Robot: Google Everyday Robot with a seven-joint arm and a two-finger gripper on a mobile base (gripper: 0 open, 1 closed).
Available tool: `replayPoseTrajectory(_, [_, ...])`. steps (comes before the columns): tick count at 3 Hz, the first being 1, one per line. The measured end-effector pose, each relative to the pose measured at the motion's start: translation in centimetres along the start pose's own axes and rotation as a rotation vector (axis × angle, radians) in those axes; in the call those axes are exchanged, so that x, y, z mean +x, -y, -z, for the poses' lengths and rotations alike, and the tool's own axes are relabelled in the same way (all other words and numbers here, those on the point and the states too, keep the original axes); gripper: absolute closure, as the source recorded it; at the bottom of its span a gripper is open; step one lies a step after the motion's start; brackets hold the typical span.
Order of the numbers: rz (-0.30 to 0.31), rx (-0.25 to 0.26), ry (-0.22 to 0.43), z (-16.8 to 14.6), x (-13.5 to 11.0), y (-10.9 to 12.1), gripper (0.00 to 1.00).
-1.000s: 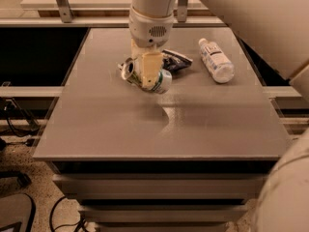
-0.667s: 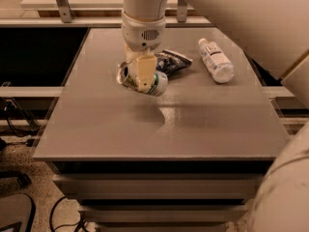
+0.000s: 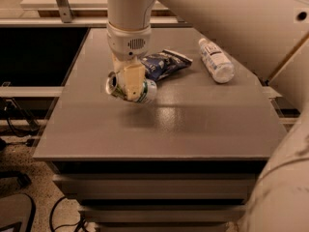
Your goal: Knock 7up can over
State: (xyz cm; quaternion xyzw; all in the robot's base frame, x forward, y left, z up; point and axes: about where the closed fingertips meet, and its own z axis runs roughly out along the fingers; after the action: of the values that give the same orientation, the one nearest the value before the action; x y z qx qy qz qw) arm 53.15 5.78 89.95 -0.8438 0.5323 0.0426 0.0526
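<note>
The 7up can [image 3: 148, 92] is held on its side above the grey table [image 3: 193, 124], left of centre. Its silver top [image 3: 112, 84] faces left and its green and white side shows to the right. My gripper [image 3: 129, 82] hangs straight down from the white arm and sits right over the middle of the can, covering that part of it. It holds the can.
A dark blue crinkled snack bag [image 3: 163, 63] lies just behind the can. A clear plastic water bottle [image 3: 216, 60] lies on its side at the back right. The table's left edge [image 3: 63, 105] is close to the can. Another table stands behind.
The gripper and the can have moved together to the left and a little toward the front, away from the snack bag. The bottle and bag have not moved.
</note>
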Motion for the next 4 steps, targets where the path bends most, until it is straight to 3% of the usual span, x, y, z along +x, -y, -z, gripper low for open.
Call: replayPoseTrajectory(4, [0.045,-0.081,0.134,-3.4,-5.3,-1.1,1.00])
